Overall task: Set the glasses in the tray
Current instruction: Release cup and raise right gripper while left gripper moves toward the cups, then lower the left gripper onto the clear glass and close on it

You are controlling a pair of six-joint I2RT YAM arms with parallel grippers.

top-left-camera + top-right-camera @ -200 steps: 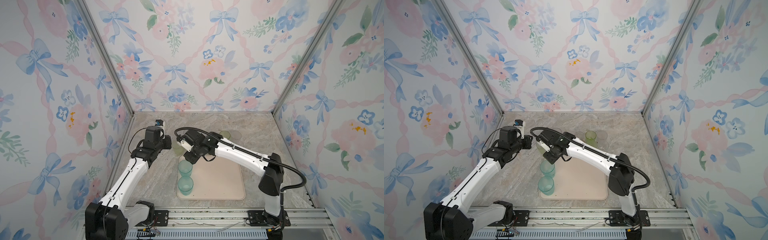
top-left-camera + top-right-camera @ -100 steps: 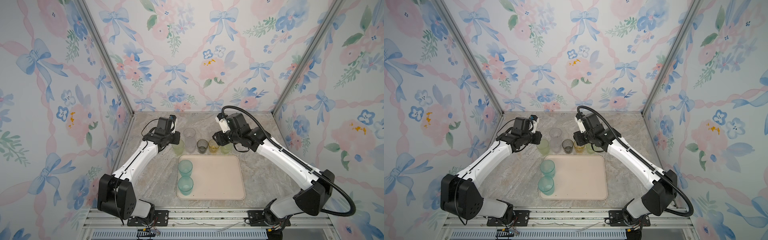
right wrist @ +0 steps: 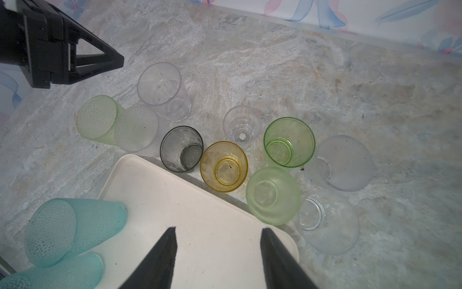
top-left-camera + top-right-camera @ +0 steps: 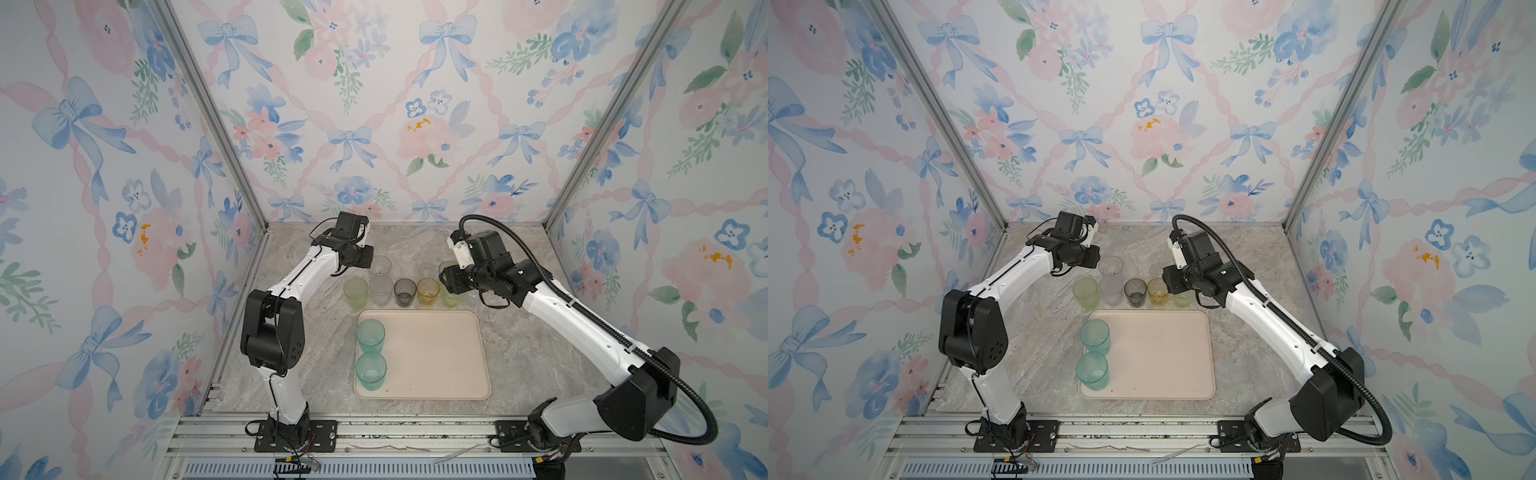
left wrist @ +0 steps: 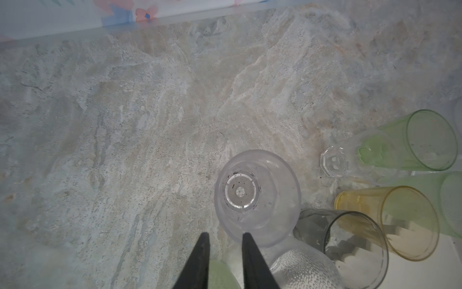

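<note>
I see the tray (image 4: 432, 353) near the surface's (image 4: 519, 353) front edge, with two teal glasses (image 4: 370, 334) upright along its left rim. Right claw (image 3: 218, 229) is wide and empty over the tray's far rim. The grey glass (image 4: 404, 291), amber glass (image 4: 428, 290) and others stand just past that rim. Left claw (image 5: 225, 234) is narrow and empty, beside a clear tumbler (image 5: 257, 197).

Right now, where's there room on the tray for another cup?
Most of the tray is bare: everything right of the two teal tumblers along its left rim. Behind its far edge it is crowded, from the yellow-green tumbler past the smoky grey tumbler and amber tumbler.
</note>
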